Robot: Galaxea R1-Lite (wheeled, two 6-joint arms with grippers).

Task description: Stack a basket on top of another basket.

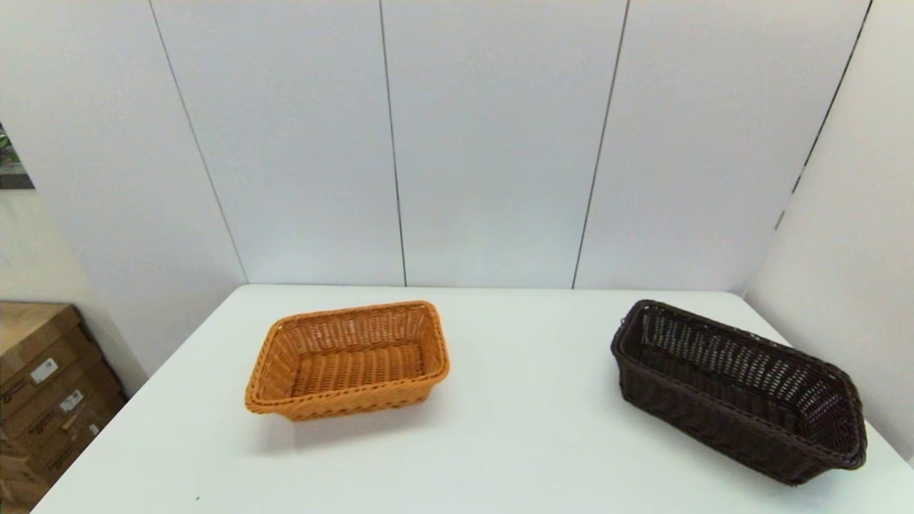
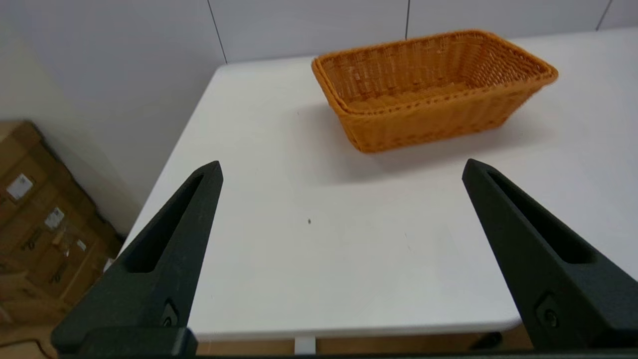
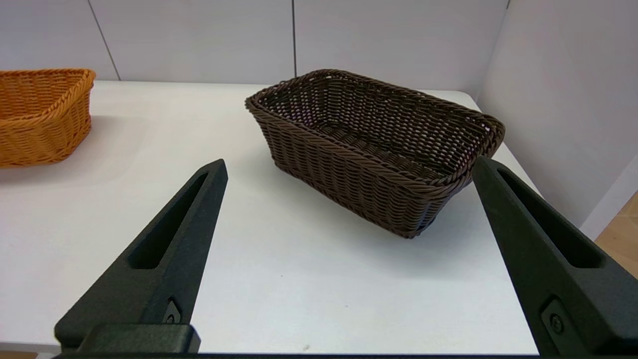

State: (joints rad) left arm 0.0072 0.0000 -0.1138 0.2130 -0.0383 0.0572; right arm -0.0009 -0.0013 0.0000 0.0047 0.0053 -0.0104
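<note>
Presently, head view: the dark brown basket (image 1: 739,392) is sitting on the white table (image 1: 514,442) near my right-hand edge, angled; the orange-tan basket (image 1: 348,360) is lying well apart, toward my left; neither arm is showing here.
Left wrist view: my left gripper (image 2: 341,172) is hanging released, jaws wide, short of the orange-tan basket (image 2: 433,89), holding nothing.
Right wrist view: my right gripper (image 3: 349,167) is hovering released, facing the dark brown basket (image 3: 374,149).
Risk, grip: I am judging a one-sided rim pinch likely to let the basket swing.
Risk, edge: a nudge could be pushing it off the table.
Risk, stacking: skewed alignment could be leaving it perched crooked.
</note>
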